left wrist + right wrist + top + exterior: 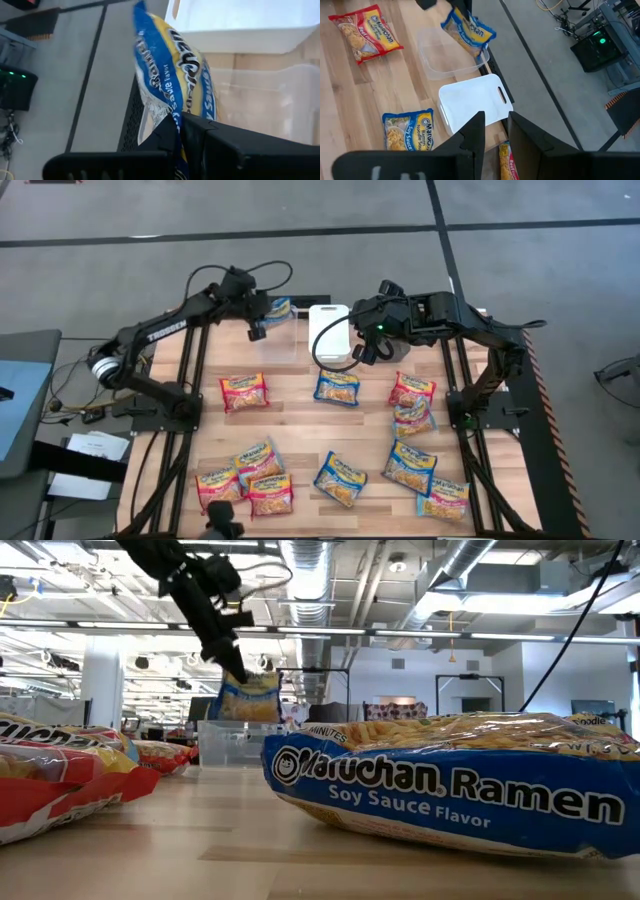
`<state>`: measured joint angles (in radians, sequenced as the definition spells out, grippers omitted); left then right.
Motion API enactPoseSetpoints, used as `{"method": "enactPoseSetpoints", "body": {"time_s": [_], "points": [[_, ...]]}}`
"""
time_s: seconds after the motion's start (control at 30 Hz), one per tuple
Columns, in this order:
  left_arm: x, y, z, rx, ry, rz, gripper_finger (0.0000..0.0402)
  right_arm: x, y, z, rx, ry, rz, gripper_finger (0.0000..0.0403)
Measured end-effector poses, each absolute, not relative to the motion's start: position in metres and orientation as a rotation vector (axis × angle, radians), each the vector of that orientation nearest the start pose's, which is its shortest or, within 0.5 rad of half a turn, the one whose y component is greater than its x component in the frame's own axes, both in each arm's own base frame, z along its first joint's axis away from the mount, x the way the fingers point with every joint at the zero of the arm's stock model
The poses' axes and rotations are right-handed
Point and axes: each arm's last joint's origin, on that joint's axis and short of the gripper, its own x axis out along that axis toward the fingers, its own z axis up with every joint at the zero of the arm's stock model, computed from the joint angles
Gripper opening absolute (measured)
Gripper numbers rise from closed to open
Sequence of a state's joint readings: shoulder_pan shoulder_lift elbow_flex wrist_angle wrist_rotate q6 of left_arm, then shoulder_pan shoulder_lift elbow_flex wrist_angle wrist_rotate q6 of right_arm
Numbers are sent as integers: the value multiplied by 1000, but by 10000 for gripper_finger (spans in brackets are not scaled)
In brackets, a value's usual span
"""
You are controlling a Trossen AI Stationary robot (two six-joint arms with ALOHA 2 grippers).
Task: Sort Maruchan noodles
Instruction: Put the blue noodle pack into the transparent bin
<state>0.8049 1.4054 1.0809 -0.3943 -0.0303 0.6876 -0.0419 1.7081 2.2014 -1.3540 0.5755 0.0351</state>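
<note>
My left gripper [262, 318] [234, 668] is shut on a blue-trimmed Maruchan packet [279, 308] [248, 698] [172, 70] [468, 30], held in the air above the clear bin [281, 338] [228, 743] [445, 60]. My right gripper [360, 350] [496, 137] hovers open above the white bin [329, 330] [470, 102], near its right edge, touching nothing. Several other packets lie flat on the wooden table: blue ones [338, 388] [407, 131] [450, 780] and red ones [245, 392] [367, 32]. My left gripper pinches the blue packet between its two fingers [167, 135] at one crimped end [162, 112]. The fingers come slanting down from above [222, 640]. The packet hangs below them, tilted and lifted clear, with its lower end [250, 715] just over the clear bin's rim.
The clear and white bins stand side by side at the table's far edge. Red and blue packets lie scattered over the middle and near parts [247, 475] [412, 465] [411, 395]. Bare wood lies between the bins and the packets [290, 380]. Arm frames flank both sides.
</note>
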Motion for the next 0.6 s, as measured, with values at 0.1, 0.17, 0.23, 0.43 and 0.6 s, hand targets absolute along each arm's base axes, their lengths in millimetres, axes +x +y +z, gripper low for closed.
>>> {"method": "enactPoseSetpoints", "body": {"time_s": [0.1, 0.17, 0.23, 0.43, 0.6], "points": [[213, 229, 265, 323, 933, 521, 0, 303, -28, 464, -198, 832, -593, 109], [215, 233, 259, 313, 941, 522, 0, 303, -29, 464, -197, 832, -593, 109], [218, 236, 254, 326, 948, 525, 0, 303, -29, 464, -197, 832, -593, 109], [224, 245, 242, 347, 974, 533, 0, 303, -29, 464, -198, 832, -593, 109], [229, 250, 232, 348, 983, 541, 0, 303, -28, 464, -198, 832, -593, 109]]}}
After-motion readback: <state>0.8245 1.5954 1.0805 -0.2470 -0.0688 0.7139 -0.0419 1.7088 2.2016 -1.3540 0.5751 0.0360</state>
